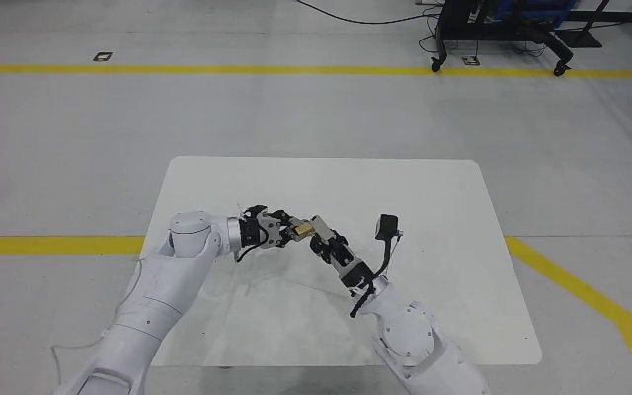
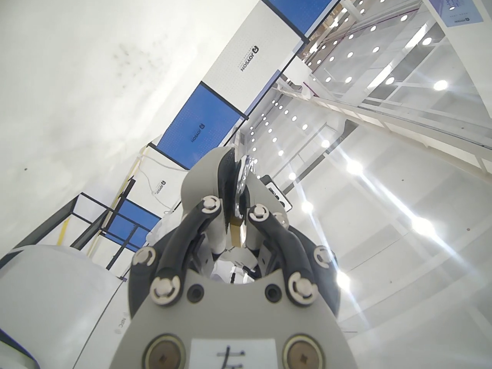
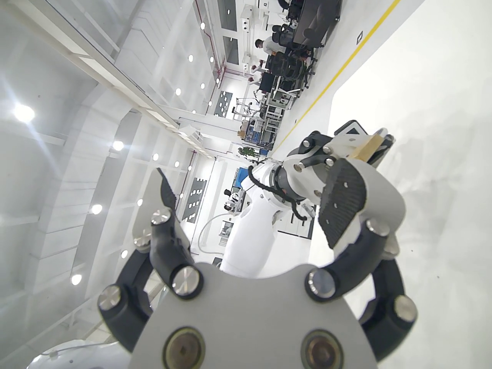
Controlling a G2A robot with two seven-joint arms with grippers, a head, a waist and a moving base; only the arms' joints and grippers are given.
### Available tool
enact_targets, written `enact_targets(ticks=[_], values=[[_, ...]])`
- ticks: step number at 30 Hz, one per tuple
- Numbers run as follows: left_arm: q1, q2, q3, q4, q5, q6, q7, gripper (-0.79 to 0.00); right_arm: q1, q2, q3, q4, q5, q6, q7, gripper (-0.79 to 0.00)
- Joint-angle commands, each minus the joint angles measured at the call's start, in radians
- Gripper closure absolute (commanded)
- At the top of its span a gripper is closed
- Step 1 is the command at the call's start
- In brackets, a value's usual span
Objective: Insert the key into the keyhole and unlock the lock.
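Note:
A small brass lock (image 1: 302, 229) is held above the white table (image 1: 444, 197), with my left gripper (image 1: 281, 229) shut on it. In the left wrist view the brass body (image 2: 236, 234) sits between the closed fingers (image 2: 207, 178). A silvery metal part (image 2: 244, 172) sticks out beyond the body; I cannot tell whether it is the shackle or the key. My right gripper (image 1: 321, 240) is right beside the lock and stands open with nothing in it. Its ribbed pad (image 3: 342, 197) is close to the brass lock (image 3: 365, 147), and the other finger (image 3: 165, 193) is far apart.
Both arms meet over the middle of the table, slightly left of centre. The table's right edge (image 1: 509, 267) and back edge (image 1: 326, 159) are well away. A yellow floor line (image 1: 296, 69) runs beyond the table, with a dark cart (image 1: 504, 30) at the far right.

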Motion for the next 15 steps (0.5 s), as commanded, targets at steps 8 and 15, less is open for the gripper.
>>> enact_targets(ticks=[8, 15], values=[[0.07, 0.008, -0.064, -0.103, 0.017, -0.22, 0.124, 0.0, -0.017, 0.013, 0.008, -0.042, -0.044, 0.163, 0.156, -0.757], [0.108, 0.016, -0.084, -0.153, 0.036, -0.27, 0.1, 0.0, 0.004, 0.015, 0.049, -0.019, 0.153, 0.169, 0.285, -0.345]])
